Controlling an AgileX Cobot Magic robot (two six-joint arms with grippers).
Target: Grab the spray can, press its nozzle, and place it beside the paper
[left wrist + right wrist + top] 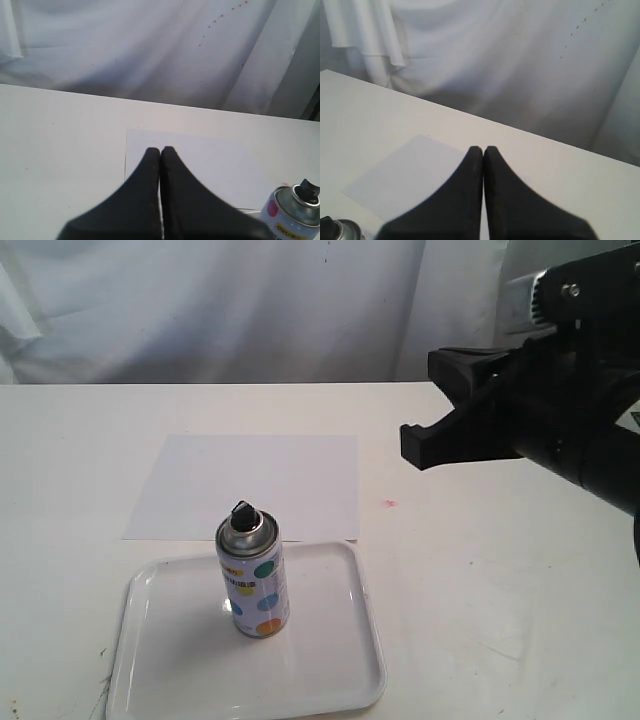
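Spray can (254, 573) upright on white tray (150, 670) on table (500, 590), black nozzle (243, 511) on top, paper (250, 480) flat just behind tray; L fingers (150, 165) & R fingers (472, 165) both pressed tip-to-tip, holding nothing.

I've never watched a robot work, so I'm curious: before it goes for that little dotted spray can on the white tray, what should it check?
1. The small dotted metal spray can stands upright on the glossy white tray: ok.
2. Its black plastic nozzle is uncovered on top: ok.
3. The right gripper is open for a grasp: not ok, jaws shut.
4. The left gripper is open: not ok, shut.
5. The thin white paper lies flat behind the tray: ok.
6. Which way the nozzle would spray: cannot tell.
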